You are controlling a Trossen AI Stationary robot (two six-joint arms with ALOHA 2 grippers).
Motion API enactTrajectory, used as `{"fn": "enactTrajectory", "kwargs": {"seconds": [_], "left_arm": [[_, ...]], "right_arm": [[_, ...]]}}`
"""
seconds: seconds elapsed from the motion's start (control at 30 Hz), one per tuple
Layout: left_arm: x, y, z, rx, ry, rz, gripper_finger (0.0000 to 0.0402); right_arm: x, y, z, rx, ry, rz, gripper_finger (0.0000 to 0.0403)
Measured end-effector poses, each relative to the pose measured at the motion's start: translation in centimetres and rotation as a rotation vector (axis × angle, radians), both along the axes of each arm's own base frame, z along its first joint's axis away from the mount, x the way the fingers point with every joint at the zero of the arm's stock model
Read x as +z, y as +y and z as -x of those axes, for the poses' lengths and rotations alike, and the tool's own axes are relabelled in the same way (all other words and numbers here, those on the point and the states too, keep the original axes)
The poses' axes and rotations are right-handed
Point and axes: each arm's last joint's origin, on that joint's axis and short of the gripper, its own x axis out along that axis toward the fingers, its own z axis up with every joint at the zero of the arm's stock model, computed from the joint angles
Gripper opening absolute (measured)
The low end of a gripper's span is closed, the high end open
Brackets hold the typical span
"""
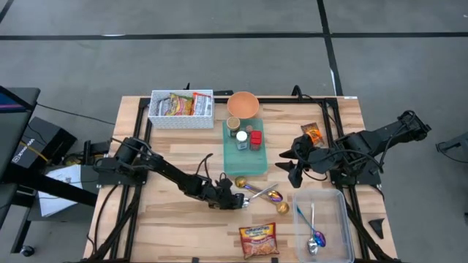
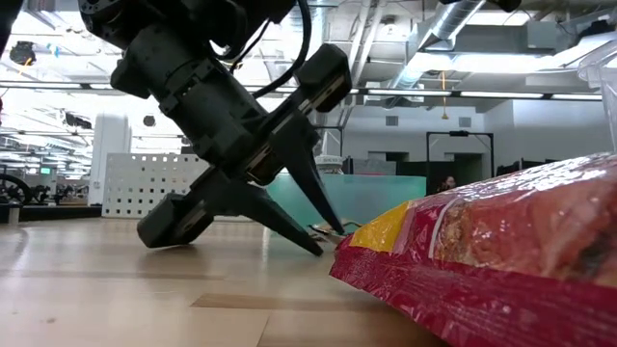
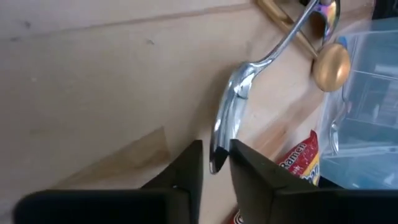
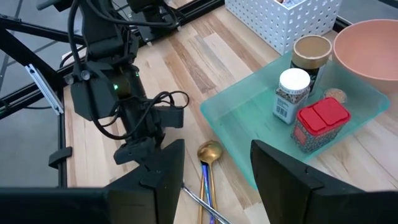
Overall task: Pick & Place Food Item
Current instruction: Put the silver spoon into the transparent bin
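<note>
A red and yellow ramen packet (image 1: 258,239) lies flat near the table's front edge, large at the right of the low view (image 2: 501,260); no gripper touches it. Just beyond it a silver spoon (image 1: 265,194) lies on the wood among gold spoons (image 1: 282,208). My left gripper (image 1: 235,199) is down at the table, at this spoon's bowl end, and closing on it. My right gripper (image 1: 294,165) hangs open well above the table near the teal tray, nothing between its fingers (image 4: 217,149). My left gripper has the tip of the silver spoon's bowl (image 3: 217,155) between its two fingers (image 3: 189,171). The fingers slant down from the table's left and lie roughly along the spoon. The spoon lies on the table, its handle pointing away to the right.
A teal tray (image 1: 232,162) with spice jars stands mid-table, a pink bowl (image 1: 243,104) and a white perforated basket (image 1: 162,121) of packets behind it. A clear container (image 1: 333,199) holding a spoon sits at the front right. An orange packet (image 1: 312,133) lies at the right.
</note>
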Motion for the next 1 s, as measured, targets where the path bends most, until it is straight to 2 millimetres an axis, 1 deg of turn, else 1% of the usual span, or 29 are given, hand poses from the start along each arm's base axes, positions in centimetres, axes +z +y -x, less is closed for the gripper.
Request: {"fn": "enactTrajectory", "kwargs": {"seconds": [0.13,0.17,0.27,0.4,0.47,0.6,0.77,0.83,1.0], "left_arm": [[-0.1,0.0,0.1,0.008,0.009,-0.011,0.0016],[0.0,0.0,0.1,0.01,0.004,-0.012,0.001],[0.2,-0.3,0.2,0.003,-0.006,-0.011,0.0006],[1.1,-1.0,0.8,-0.027,-0.009,-0.018,0.0004],[2.0,-1.3,1.1,-0.054,-0.024,-0.028,0.0003],[5.0,-1.7,1.9,-0.119,-0.078,-0.063,0.0002],[7.6,-1.6,3.7,-0.145,-0.036,-0.132,0.0001],[8.6,-1.4,4.6,-0.166,-0.019,-0.182,0.0001],[11.2,-0.8,5.9,-0.235,-0.074,-0.367,0.0001]], "right_arm": [[0.0,0.0,0.0,0.0,0.002,0.0,0.018],[0.0,0.0,0.0,-0.001,0.001,0.0,0.018],[0.0,0.0,0.0,0.0,0.001,0.0,0.018],[0.0,0.0,0.0,0.0,-0.002,0.0,0.018],[0.1,0.0,-0.1,0.007,-0.008,0.006,0.018],[0.3,0.0,-0.3,0.014,-0.036,0.009,0.018],[1.0,-0.1,-0.8,0.07,-0.092,0.039,0.018],[1.1,-0.2,-1.1,0.114,-0.101,0.043,0.018],[1.2,-0.8,-1.6,0.266,-0.086,0.058,0.018]]}}
